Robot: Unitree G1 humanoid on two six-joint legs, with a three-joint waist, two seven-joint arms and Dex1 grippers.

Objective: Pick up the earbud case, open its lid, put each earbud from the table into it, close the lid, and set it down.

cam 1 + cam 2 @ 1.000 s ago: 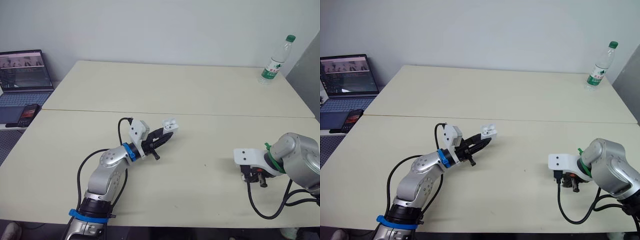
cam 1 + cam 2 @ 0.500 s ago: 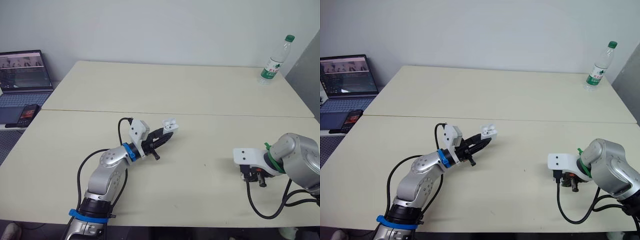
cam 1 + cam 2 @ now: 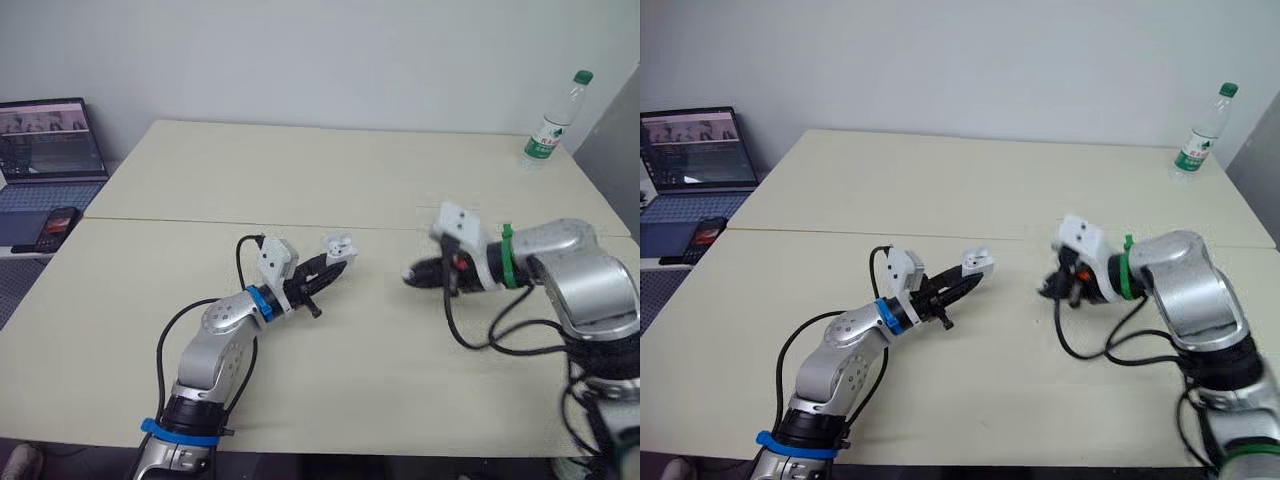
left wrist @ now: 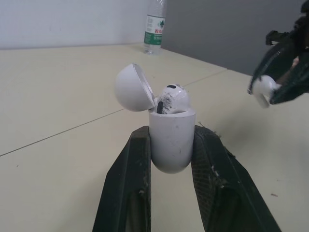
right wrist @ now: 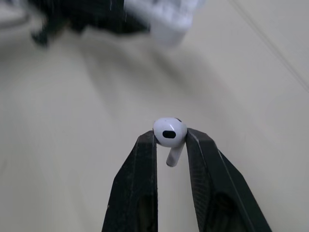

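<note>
Left gripper [image 4: 171, 134] clamps the smooth white earbud case [image 4: 171, 150] upright, its domed lid [image 4: 133, 88] hinged open, a seated earbud [image 4: 174, 97] inside. Right gripper [image 5: 170, 138], nearby, pinches the glossy second earbud [image 5: 170, 130], stem pointing back towards its wrist.

In the left wrist view the fingers [image 4: 126, 188] of the left gripper [image 4: 171, 133] cover the lower sides of the case [image 4: 171, 145]. The earbud [image 4: 174, 99] seated in it shows its head alone, the stem sunk below the rim. The right gripper [image 4: 263, 95] is cut off by that picture's edge and blurred, and the second earbud [image 4: 262, 88] in it is a pale blob. In the right wrist view the case and left gripper are smeared and cropped. From the head views the second earbud is too small to make out, and the laptop [image 3: 50, 140] is cut by the frame.
</note>
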